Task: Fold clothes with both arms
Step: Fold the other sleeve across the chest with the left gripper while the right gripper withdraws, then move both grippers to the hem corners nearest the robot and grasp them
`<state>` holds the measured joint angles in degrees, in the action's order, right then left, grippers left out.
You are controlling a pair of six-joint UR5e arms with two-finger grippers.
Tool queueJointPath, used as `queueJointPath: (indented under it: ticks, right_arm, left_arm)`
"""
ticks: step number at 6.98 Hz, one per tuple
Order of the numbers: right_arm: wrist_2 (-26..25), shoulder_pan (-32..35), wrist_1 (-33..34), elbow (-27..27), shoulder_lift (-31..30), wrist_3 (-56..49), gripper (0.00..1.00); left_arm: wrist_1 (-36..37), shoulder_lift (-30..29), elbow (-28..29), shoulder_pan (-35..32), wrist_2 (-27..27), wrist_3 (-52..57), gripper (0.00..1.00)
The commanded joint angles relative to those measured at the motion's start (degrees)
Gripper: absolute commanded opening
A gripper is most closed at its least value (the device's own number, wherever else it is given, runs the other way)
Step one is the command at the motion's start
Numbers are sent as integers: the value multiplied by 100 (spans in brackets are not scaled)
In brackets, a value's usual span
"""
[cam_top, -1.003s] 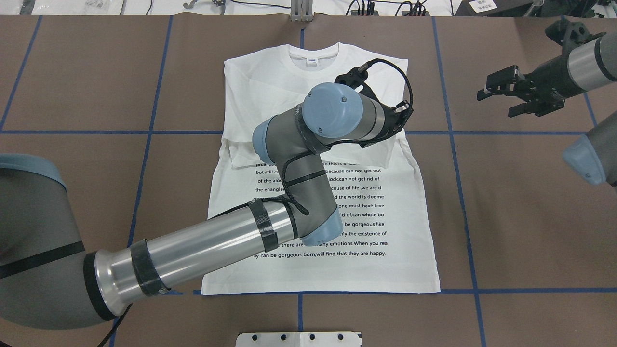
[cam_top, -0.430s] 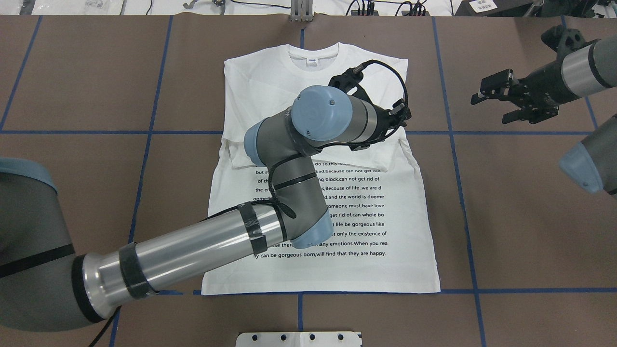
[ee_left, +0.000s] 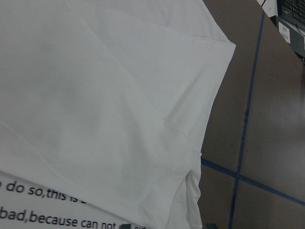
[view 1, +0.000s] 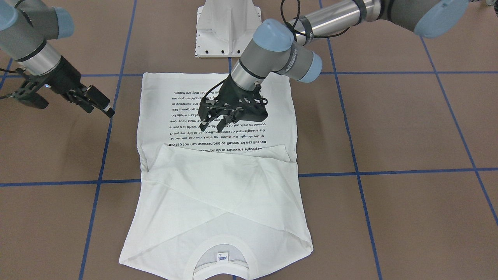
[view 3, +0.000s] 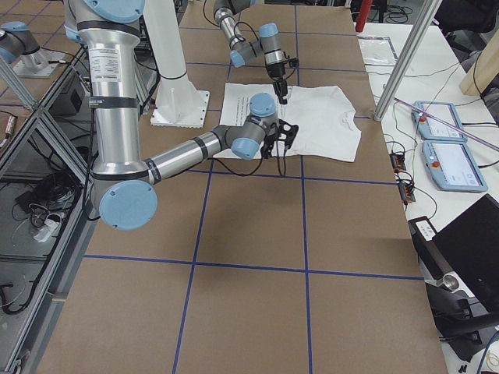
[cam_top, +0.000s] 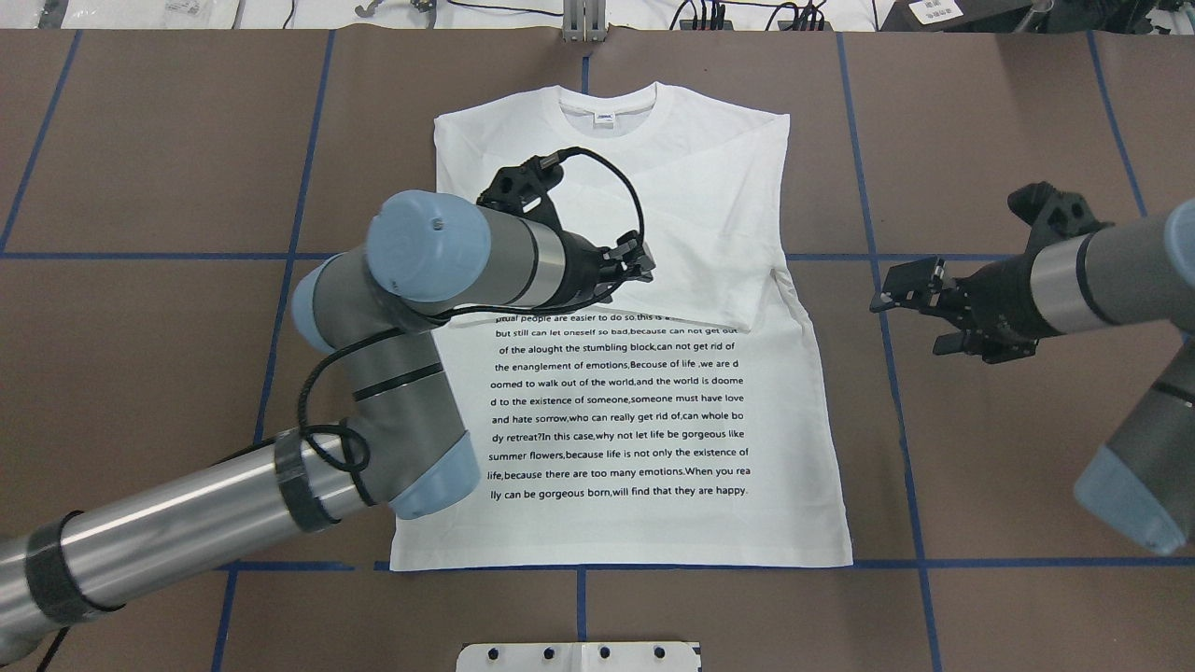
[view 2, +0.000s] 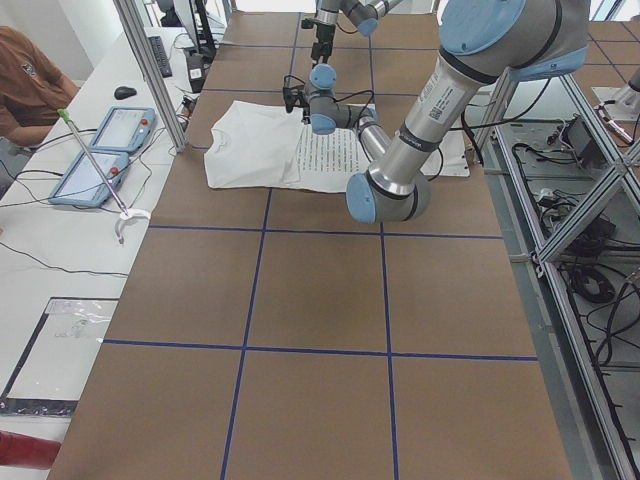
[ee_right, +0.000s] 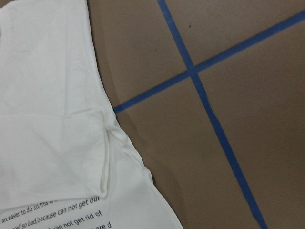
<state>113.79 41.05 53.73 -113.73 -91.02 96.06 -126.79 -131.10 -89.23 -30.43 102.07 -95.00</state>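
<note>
The white text-printed long-sleeved T-shirt (cam_top: 653,420) is lying beneath the seemingly parted left pincer (view 1: 212,124), beside the gaping right pincer (cam_top: 910,315); both should be gripping matching corners.

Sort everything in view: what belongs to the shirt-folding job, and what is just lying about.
Job:
T-shirt
left gripper
right gripper
table

Lying about:
white pedestal
two tablets on the side bench
cables past the table's far edge
</note>
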Motion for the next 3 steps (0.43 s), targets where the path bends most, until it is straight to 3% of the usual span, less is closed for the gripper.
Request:
queueJointPath:
  ticks: [1, 2, 3]
  right_arm:
    - [-1574, -1568, 424, -456, -188, 1315, 98]
    - [-1971, -1991, 933, -692, -171, 1815, 98]
    - [-2131, -2318, 1016, -694, -171, 2107, 98]
  left_arm:
    - [1362, 846, -1652, -6, 6, 175, 60]
    - [1759, 1084, -2190, 2, 15, 131, 61]
    - [1885, 1469, -2534, 72, 24, 61, 62]
